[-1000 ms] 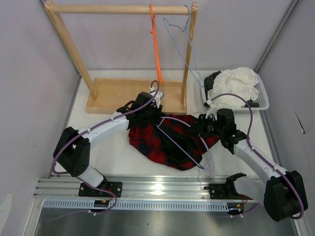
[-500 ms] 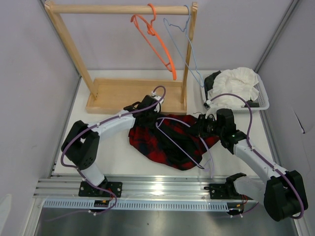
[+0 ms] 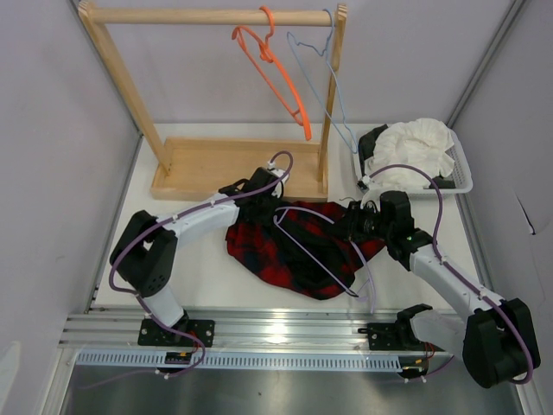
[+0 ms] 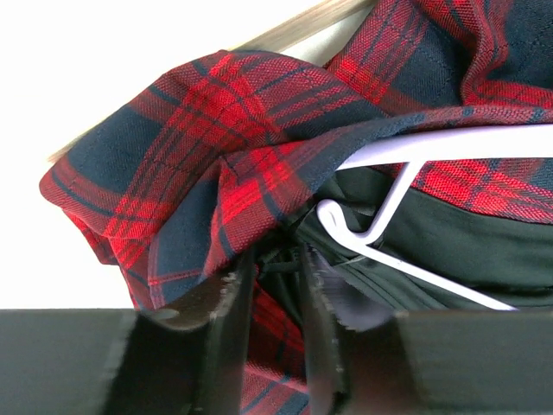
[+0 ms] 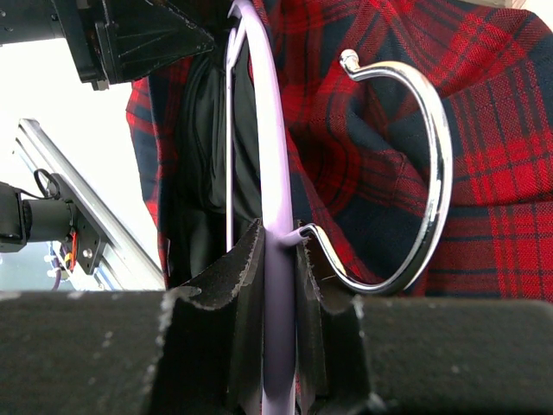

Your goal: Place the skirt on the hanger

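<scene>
The red and black plaid skirt [image 3: 276,251] lies crumpled on the table between my arms. The lavender hanger [image 3: 302,245] lies slanted across it, partly inside the fabric. My left gripper [image 3: 270,194] is at the skirt's far left edge. In the left wrist view its jaws [image 4: 278,259] are closing on a fold of the skirt [image 4: 216,112], next to the hanger's pale bar [image 4: 415,147]. My right gripper [image 3: 352,223] is at the skirt's right side. In the right wrist view it [image 5: 278,238] is shut on the hanger's neck [image 5: 272,156], beside the chrome hook [image 5: 436,147].
A wooden rack [image 3: 216,15] stands at the back on a flat wooden base [image 3: 207,169]. An orange hanger [image 3: 285,78] and a pale blue hanger [image 3: 333,95] hang from its rail. A white basket [image 3: 462,173] at the right holds a white garment [image 3: 415,147]. Walls close both sides.
The orange hanger has swung round on the rail. My left arm's elbow has shifted right, with the gripper still at the skirt's edge. The right arm has not moved.
</scene>
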`<control>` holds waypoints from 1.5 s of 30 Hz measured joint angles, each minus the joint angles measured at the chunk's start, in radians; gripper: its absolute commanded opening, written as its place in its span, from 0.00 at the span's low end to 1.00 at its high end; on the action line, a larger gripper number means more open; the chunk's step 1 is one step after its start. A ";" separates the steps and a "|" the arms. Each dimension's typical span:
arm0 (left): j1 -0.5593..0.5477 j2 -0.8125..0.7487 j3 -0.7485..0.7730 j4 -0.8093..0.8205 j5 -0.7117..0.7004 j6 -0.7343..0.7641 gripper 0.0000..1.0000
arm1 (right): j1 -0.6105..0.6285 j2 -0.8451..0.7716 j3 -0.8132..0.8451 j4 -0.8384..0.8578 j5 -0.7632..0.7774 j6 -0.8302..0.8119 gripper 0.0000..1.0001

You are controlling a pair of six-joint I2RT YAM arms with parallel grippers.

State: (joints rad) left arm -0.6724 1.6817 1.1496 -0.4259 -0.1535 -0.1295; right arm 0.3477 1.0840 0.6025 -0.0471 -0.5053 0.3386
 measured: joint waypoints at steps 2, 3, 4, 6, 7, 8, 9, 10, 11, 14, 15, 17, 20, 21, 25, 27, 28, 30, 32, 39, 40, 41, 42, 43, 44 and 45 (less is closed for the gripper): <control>-0.001 0.002 0.000 0.003 0.002 0.000 0.24 | 0.000 0.002 0.000 0.000 0.000 0.000 0.00; -0.002 0.003 0.000 0.005 0.004 0.000 0.23 | 0.000 0.003 0.001 0.000 0.000 0.000 0.00; -0.002 0.005 0.000 0.008 0.006 0.000 0.21 | 0.000 0.004 0.002 -0.001 0.000 0.000 0.00; -0.002 0.010 0.000 0.014 0.010 0.000 0.16 | 0.000 0.004 0.004 -0.002 0.000 0.000 0.00; -0.002 0.012 0.000 0.017 0.014 0.000 0.13 | 0.000 0.004 0.005 -0.002 -0.001 0.000 0.00; -0.002 0.015 0.000 0.021 0.019 0.000 0.08 | 0.000 0.004 0.006 -0.003 -0.001 0.000 0.00; -0.002 0.016 0.000 0.023 0.026 -0.001 0.06 | 0.000 0.004 0.007 -0.004 -0.002 0.000 0.00; -0.002 0.017 0.000 0.024 0.030 0.000 0.03 | 0.000 0.005 0.008 -0.004 -0.004 0.000 0.00; -0.002 0.017 0.000 0.026 0.034 0.000 0.00 | 0.000 0.005 0.008 -0.004 -0.005 0.000 0.00; -0.002 0.017 0.000 0.033 0.051 0.000 0.00 | 0.000 0.007 0.008 -0.004 -0.006 0.000 0.00; -0.002 0.017 0.000 0.036 0.056 0.000 0.00 | 0.000 0.010 0.009 -0.004 -0.007 0.000 0.00; -0.002 0.016 0.000 0.043 0.062 0.000 0.00 | 0.000 0.018 0.013 -0.004 -0.009 0.000 0.00; -0.002 0.014 -0.001 0.051 0.071 -0.001 0.00 | 0.001 0.025 0.014 -0.004 -0.011 -0.001 0.00; -0.002 0.013 -0.001 0.052 0.074 -0.001 0.00 | 0.002 0.025 0.014 -0.004 -0.011 -0.002 0.00; -0.002 0.011 -0.001 0.058 0.079 -0.001 0.00 | 0.007 0.025 0.016 -0.005 -0.011 -0.003 0.00; -0.002 0.011 -0.001 0.058 0.077 -0.001 0.00 | 0.009 0.025 0.018 -0.008 -0.011 -0.004 0.00; -0.002 0.011 -0.001 0.058 0.077 -0.001 0.00 | 0.010 0.025 0.019 -0.009 -0.011 -0.004 0.00; -0.002 0.011 -0.001 0.060 0.074 -0.002 0.00 | 0.011 0.025 0.020 -0.010 -0.011 -0.005 0.00; -0.002 0.011 -0.001 0.065 0.070 -0.002 0.00 | 0.011 0.025 0.021 -0.010 -0.011 -0.008 0.00; -0.002 0.005 -0.001 0.074 0.065 0.001 0.08 | 0.016 0.027 0.021 -0.017 -0.006 -0.011 0.00; -0.002 0.005 -0.001 0.073 0.060 0.003 0.12 | 0.016 0.027 0.022 -0.018 -0.006 -0.011 0.00; -0.002 0.005 -0.001 0.072 0.058 0.008 0.13 | 0.016 0.027 0.023 -0.018 -0.006 -0.011 0.00; -0.002 0.005 -0.001 0.073 0.054 0.011 0.14 | 0.016 0.027 0.023 -0.018 -0.006 -0.011 0.00; -0.002 0.005 -0.001 0.072 0.053 0.017 0.15 | 0.016 0.027 0.023 -0.019 -0.006 -0.011 0.00; -0.002 0.005 -0.001 0.072 0.053 0.026 0.16 | 0.016 0.027 0.023 -0.019 -0.005 -0.011 0.00; -0.002 0.005 -0.001 0.071 0.055 0.036 0.17 | 0.016 0.027 0.023 -0.020 -0.004 -0.011 0.00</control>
State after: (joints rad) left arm -0.6743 1.6863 1.1484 -0.3550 -0.0990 -0.0937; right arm 0.3641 1.1110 0.6254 -0.0669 -0.5091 0.3275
